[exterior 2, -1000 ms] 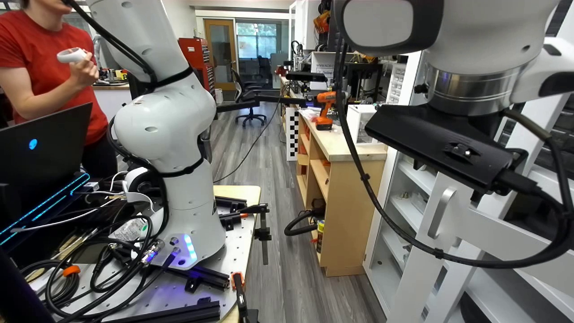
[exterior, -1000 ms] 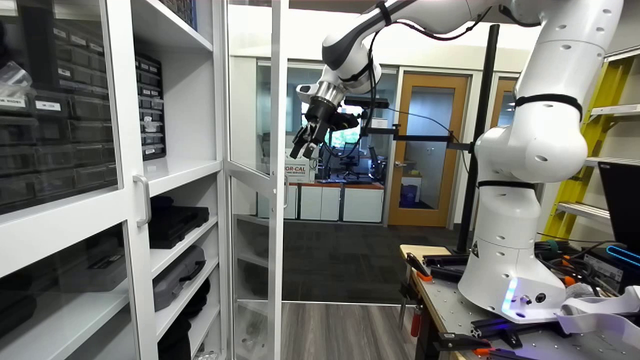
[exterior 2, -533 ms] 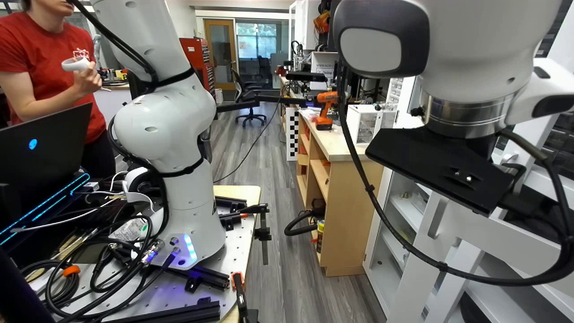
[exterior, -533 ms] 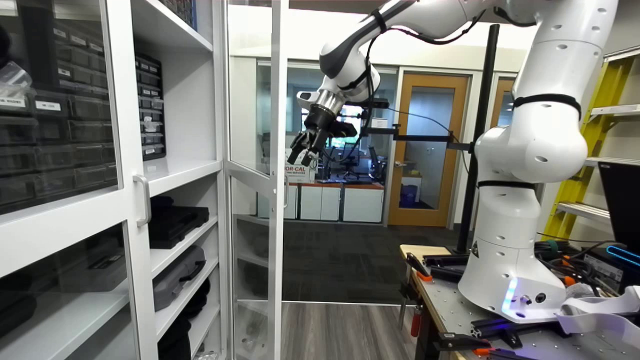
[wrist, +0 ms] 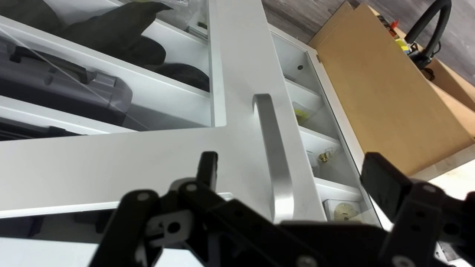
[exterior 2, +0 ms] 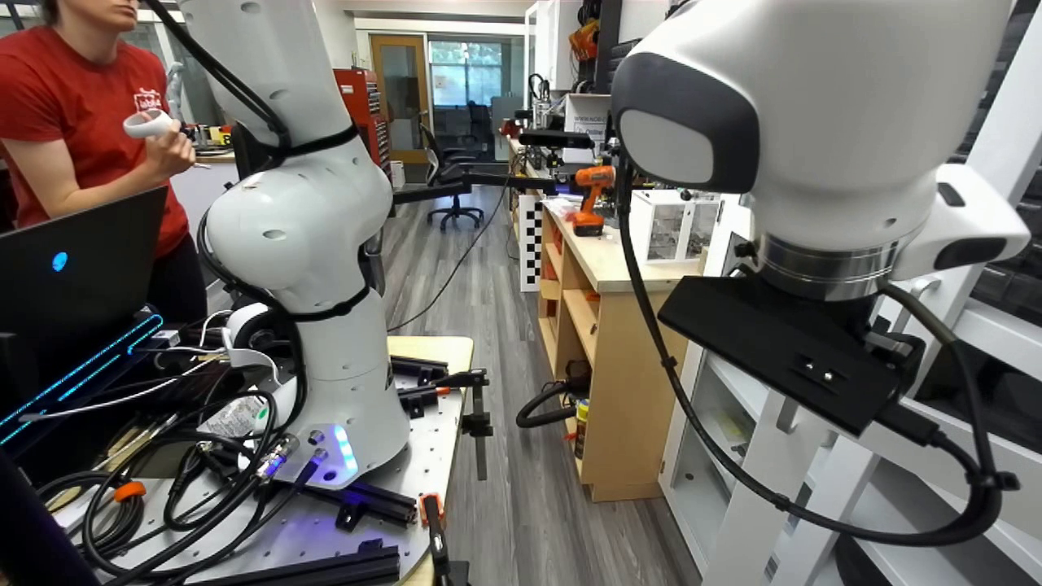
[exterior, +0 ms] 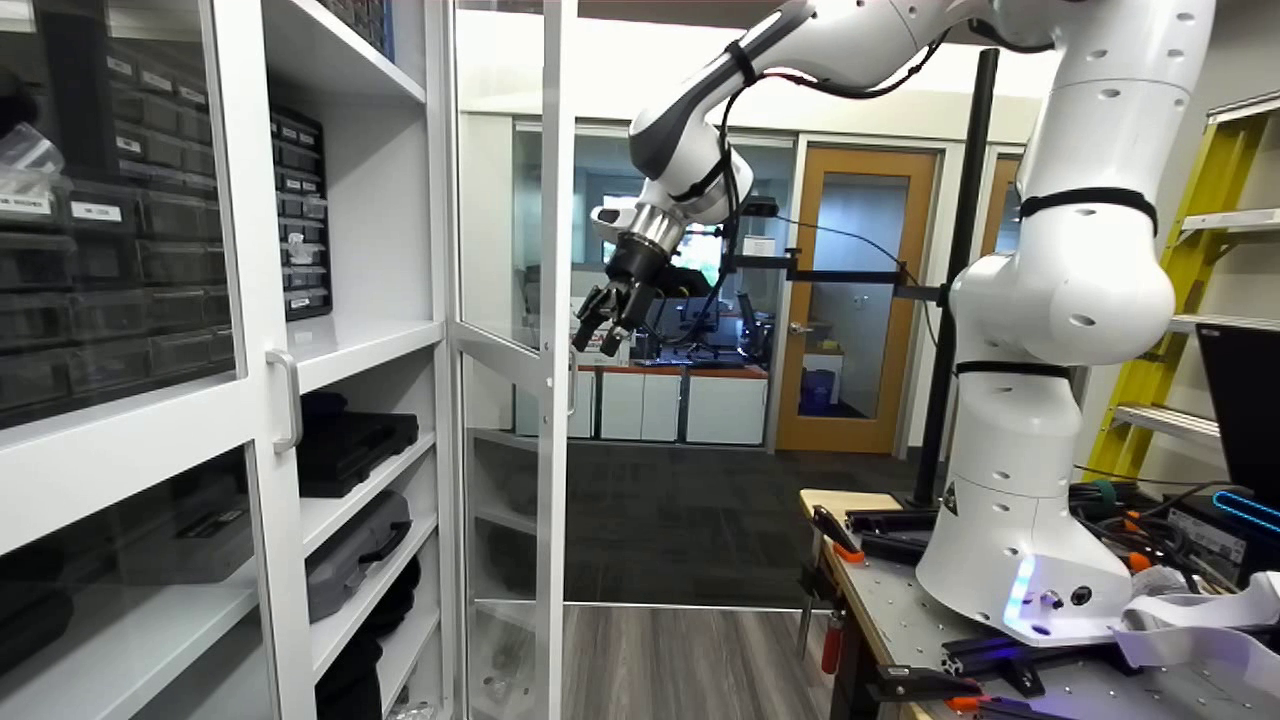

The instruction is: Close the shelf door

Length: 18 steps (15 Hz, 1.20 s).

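Gripper: fingers spread wide apart; a handle is framed between them in the wrist view, but touch cannot be told.
Door: swung out at the far end of the white cabinet, its free edge seen just left of the gripper in an exterior view.
Panel: set across the near left part of the cabinet, with its own pull.
Drawers: white labels carried behind the panel; WASHER can be read on one, the others are too small.
Box: www. and Online printed on it, far off.
Laptop: marked with a glowing blue alien-head logo, near left.
Person: red shirt worn, its white print too blurred to be read.
Mount: by its black plate the fingers are hidden in an exterior view, and all but the lower end of the handle.
Drill: orange, shown on the far bench in that view alone.
Ladder: yellow, shown at right in an exterior view alone.
Gray case: seen through the door's pane in the wrist view.
Brass item: seen right of the door in the wrist view.
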Available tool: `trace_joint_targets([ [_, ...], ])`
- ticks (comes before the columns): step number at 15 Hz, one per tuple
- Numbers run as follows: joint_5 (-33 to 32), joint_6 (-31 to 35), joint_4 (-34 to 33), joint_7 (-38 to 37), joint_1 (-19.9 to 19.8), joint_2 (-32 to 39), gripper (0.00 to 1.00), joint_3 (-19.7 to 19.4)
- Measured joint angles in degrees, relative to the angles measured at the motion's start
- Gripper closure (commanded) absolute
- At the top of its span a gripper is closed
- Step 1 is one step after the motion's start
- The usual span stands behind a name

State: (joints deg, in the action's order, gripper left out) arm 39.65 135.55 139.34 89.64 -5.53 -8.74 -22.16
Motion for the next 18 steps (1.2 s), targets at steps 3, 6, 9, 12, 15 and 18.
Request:
trace_joint_targets([
  [3, 2.4, 0.0, 0.0, 1.6, -0.1, 1.2, 0.33, 0.7],
  [6, 4.5, 0.0, 0.0, 3.3, -0.6, 2.2, 0.53, 1.6],
  [9, 6.1, 0.0, 0.0, 5.0, -1.1, 2.7, 0.73, 2.3],
  [12, 6.5, 0.2, 0.0, 6.2, -1.6, 2.7, 0.92, 2.8],
  [15, 6.5, 1.1, -0.2, 7.3, -2.3, 2.7, 0.99, 3.1],
  [18, 6.6, 1.2, -0.1, 8.7, -2.6, 2.7, 0.96, 3.3],
])
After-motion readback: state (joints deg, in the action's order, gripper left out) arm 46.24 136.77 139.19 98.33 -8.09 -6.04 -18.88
